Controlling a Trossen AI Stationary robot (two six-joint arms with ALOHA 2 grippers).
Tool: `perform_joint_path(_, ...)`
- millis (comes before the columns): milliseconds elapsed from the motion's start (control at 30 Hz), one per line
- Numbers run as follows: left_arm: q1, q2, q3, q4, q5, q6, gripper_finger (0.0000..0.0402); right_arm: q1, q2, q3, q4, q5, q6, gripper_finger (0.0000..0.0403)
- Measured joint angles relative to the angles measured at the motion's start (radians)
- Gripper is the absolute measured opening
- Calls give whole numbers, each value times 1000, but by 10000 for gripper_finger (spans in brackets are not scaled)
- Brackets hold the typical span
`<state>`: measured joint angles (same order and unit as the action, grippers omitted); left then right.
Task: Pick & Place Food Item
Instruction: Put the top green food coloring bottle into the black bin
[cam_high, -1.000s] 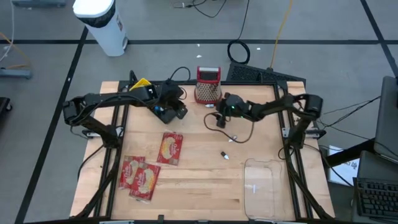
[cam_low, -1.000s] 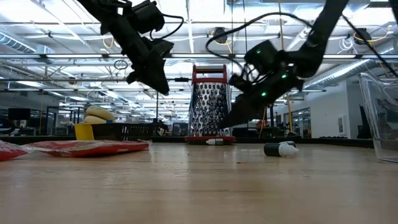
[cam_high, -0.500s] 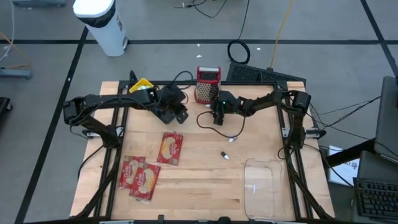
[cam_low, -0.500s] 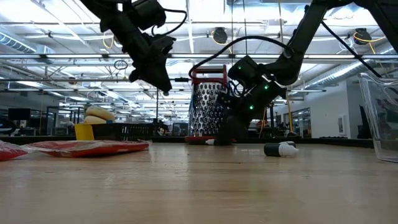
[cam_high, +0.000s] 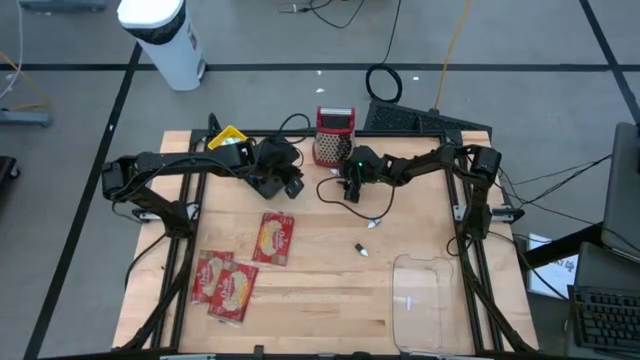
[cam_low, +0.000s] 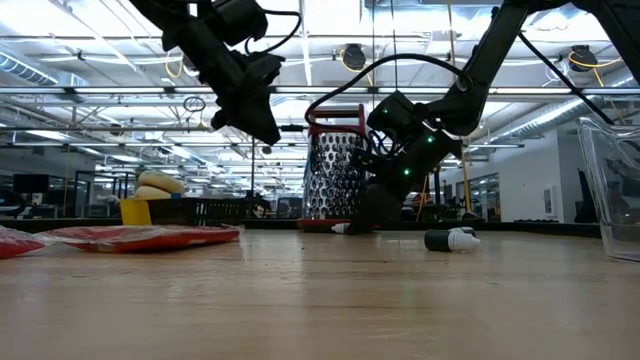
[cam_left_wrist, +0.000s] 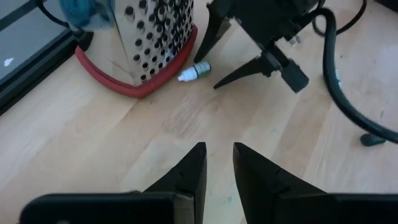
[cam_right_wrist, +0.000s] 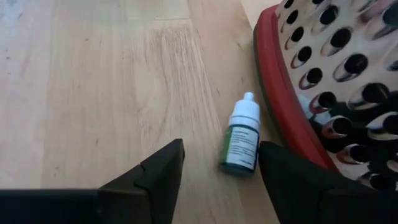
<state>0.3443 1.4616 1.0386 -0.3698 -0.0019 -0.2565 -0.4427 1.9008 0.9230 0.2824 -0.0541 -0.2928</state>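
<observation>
Three red food packets lie flat at the table's near left, one (cam_high: 274, 238) apart from a pair (cam_high: 225, 285); no gripper is near them. My right gripper (cam_right_wrist: 221, 149) is open and low on the table by the grater (cam_high: 334, 135). A small dropper bottle (cam_right_wrist: 241, 144) lies on its side between its fingers, against the grater's red base; I see no touch. The left wrist view shows these spread fingers (cam_left_wrist: 206, 73) around the bottle (cam_left_wrist: 194, 71). My left gripper (cam_left_wrist: 219, 155) hangs above the table left of the grater (cam_high: 290, 185), with a narrow gap and nothing in it.
A clear plastic container (cam_high: 425, 300) stands at the near right. Two more small bottles (cam_high: 360, 249) (cam_high: 373, 223) lie on the bare wood mid-table. A yellow holder (cam_high: 226, 135) sits at the far left. A black cable (cam_high: 335, 195) loops beside my right gripper.
My right gripper has gone toward the table's left and down, from the air right of the grater to the table at the grater's base, tipping as it went. The packets and the bottles lie where they were.
</observation>
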Motion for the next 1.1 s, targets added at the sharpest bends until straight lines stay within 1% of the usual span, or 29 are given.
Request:
perform_joint_path(67,0,0,0,9,0,0,79,1,0,0,-1,-3,14,187)
perform_joint_path(167,0,0,0,21,0,0,79,1,1,0,-4,-8,27,155)
perform_joint_path(300,0,0,0,31,0,-1,79,2,2,-2,-1,-14,28,99)
perform_joint_path(467,0,0,0,31,0,-13,79,3,4,-3,30,-15,101,29)
perform_joint_path(533,-4,0,0,31,0,-14,79,6,4,-3,28,-15,111,14)
perform_joint_path(600,-10,0,0,31,0,-11,79,14,2,-3,10,-13,104,9)
perform_joint_path(700,-20,0,0,31,0,-9,79,27,-18,-3,-35,-43,105,26)
perform_joint_path(833,-30,0,0,31,0,16,79,52,-41,-4,-47,-21,192,77)
perform_joint_path(933,-33,0,0,31,1,24,79,58,-53,-6,-7,45,291,125)
perform_joint_path(1033,-32,0,0,31,0,26,79,55,-58,-4,49,148,410,178)
perform_joint_path(1100,-32,0,0,31,0,26,79,53,-57,-4,58,188,461,212)
